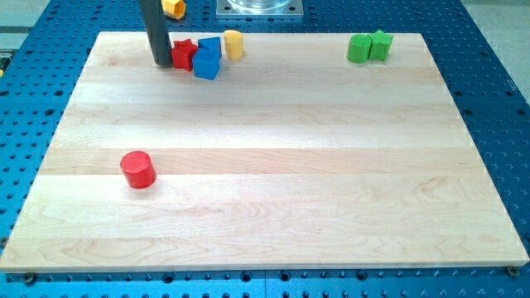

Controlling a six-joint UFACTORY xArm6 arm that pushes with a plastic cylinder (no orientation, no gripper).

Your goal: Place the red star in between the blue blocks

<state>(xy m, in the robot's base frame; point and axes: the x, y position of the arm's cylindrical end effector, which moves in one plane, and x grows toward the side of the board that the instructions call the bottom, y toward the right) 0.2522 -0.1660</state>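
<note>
Red star-shaped block [183, 53] sits near the top-left corner of the pale wooden board [273, 165], close to the board's top edge. On the star's right side, touching it, are two blue blocks: one blue block [210, 45] toward the view's top and a second blue block [206, 66] just below and overlapping it in the view; exact shapes are hard to make out. The star lies to the left of the pair, not between them.

The straight dark rod comes down from the top of the view just left of the star. Its tip [161, 63] rests against or right beside the star's left side; contact cannot be confirmed. The arm carries no pincer, only this rod, so there is nothing to open or close.

A yellow cylinder-like block [233, 44] stands just right of the upper blue block. A yellow-orange block [173, 7] lies beyond the board's top edge, beside the rod.

Two green blocks [368, 46] sit together near the top right, touching. A red cylinder [137, 169] stands alone at lower left, well apart from the rest.

Blue perforated table [497, 50] surrounds the board.
</note>
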